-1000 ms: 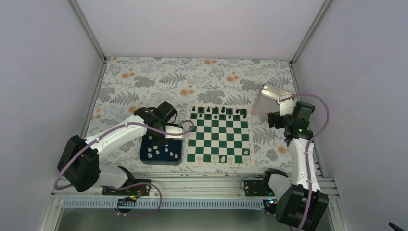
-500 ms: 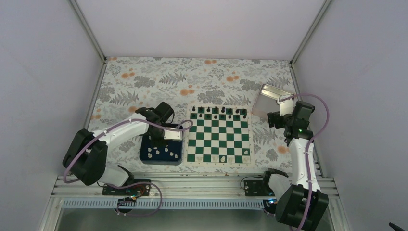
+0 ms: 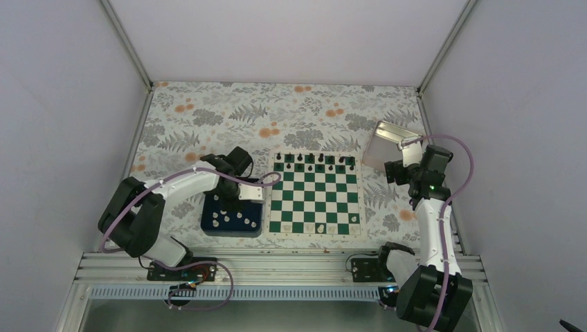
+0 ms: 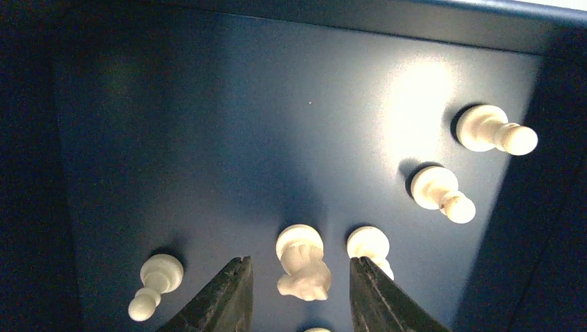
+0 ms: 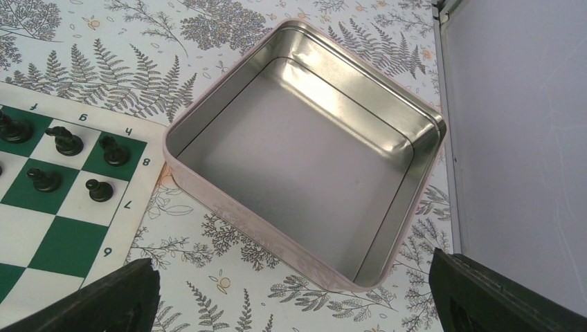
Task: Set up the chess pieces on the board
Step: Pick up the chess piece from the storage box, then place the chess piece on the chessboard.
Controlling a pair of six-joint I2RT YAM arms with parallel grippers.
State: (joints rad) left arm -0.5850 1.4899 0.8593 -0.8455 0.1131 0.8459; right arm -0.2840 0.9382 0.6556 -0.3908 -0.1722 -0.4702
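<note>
My left gripper is down inside the dark navy tray. In the left wrist view it is open, with a white knight standing between the jaws, untouched. White pawns stand around it at the left, at the right and further right. Another white piece is partly behind the right finger. The green and white board holds black pieces on its far rows and a few white pieces on its near row. My right gripper is wide open and empty.
A square silver tin lies empty at the back right, just beyond my right gripper's fingers in the right wrist view, where its near wall faces me. The board's corner with black pieces is at that view's left. Walls enclose the table.
The left arm's rear links have swung in towards the tray while its gripper stays over the tray's far part. The right arm has not moved.
</note>
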